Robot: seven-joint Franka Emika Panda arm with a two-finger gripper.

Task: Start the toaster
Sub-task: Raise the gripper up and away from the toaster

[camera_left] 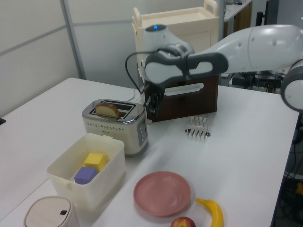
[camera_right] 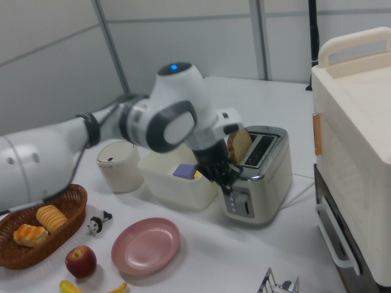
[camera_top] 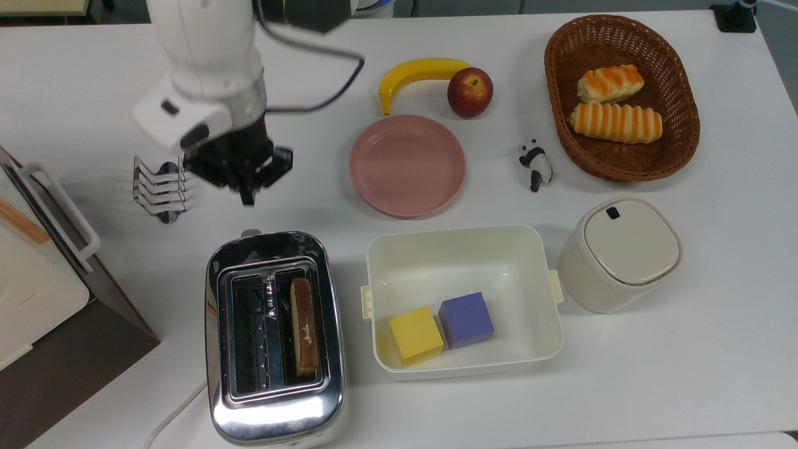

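In the top view, a wire toast rack [camera_top: 159,188] is sitting on the left. Your gripper [camera_top: 248,198] is hovering beside it, fingers clenched, empty, clear of the toaster [camera_top: 274,337], where toast [camera_top: 303,326] is sticking up, apparently unstarted.

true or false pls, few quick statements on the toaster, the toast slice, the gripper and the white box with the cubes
1. A toast slice stands up out of the toaster. True.
2. The gripper touches the toaster's lever. False: it is lifted clear of the toaster.
3. The white box holds a yellow cube and a purple cube. True.
4. The pink plate carries the apple. False: the apple lies on the table beside the banana.
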